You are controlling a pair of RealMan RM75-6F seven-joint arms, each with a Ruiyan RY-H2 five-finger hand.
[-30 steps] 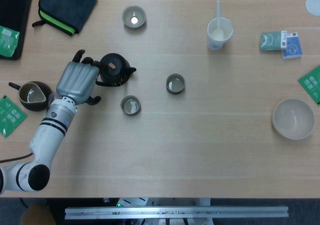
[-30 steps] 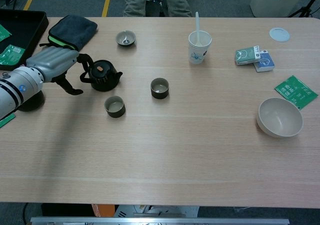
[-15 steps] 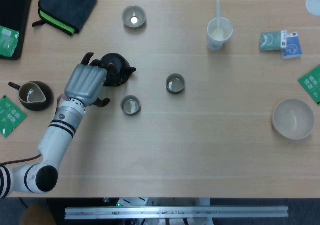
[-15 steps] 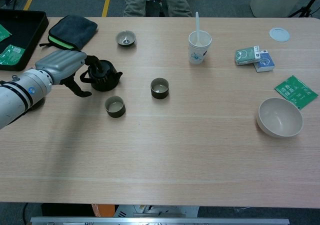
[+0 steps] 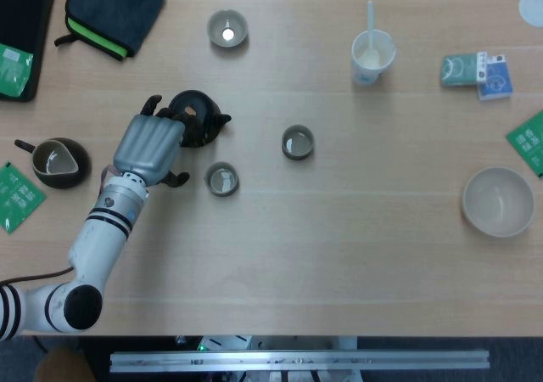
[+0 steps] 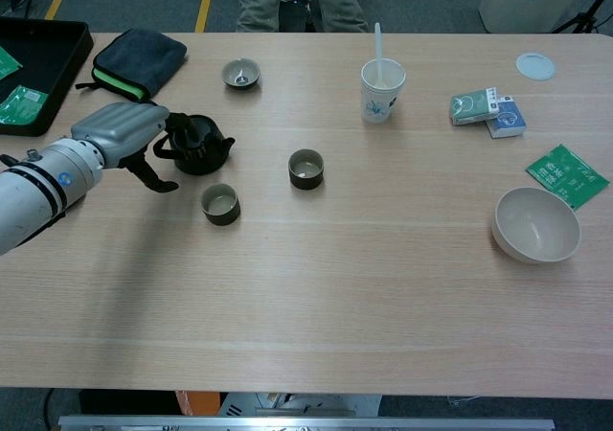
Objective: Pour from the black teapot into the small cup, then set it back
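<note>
The black teapot (image 5: 198, 115) (image 6: 203, 145) stands on the table, spout pointing right. My left hand (image 5: 151, 147) (image 6: 123, 128) is at its left side, fingers (image 6: 178, 124) reaching over the pot's top, the handle still showing below them. The thumb (image 5: 176, 179) sticks out below, apart from the pot. The fingers have not closed round the handle. A small dark cup (image 5: 221, 179) (image 6: 219, 204) sits just in front of the teapot, near the thumb. My right hand is out of both views.
Two more small cups stand nearby: one to the right (image 5: 297, 142) (image 6: 306, 169), one behind (image 5: 227, 28) (image 6: 241, 73). A dark pitcher (image 5: 58, 161) sits left of my arm. Paper cup (image 6: 382, 89), white bowl (image 6: 535, 224), packets (image 6: 488, 112) and a folded cloth (image 6: 138, 59) lie farther off.
My left hand moved right to the teapot's handle and its fingers stayed about as open as before. The teapot has stayed on the table in nearly the same spot.
</note>
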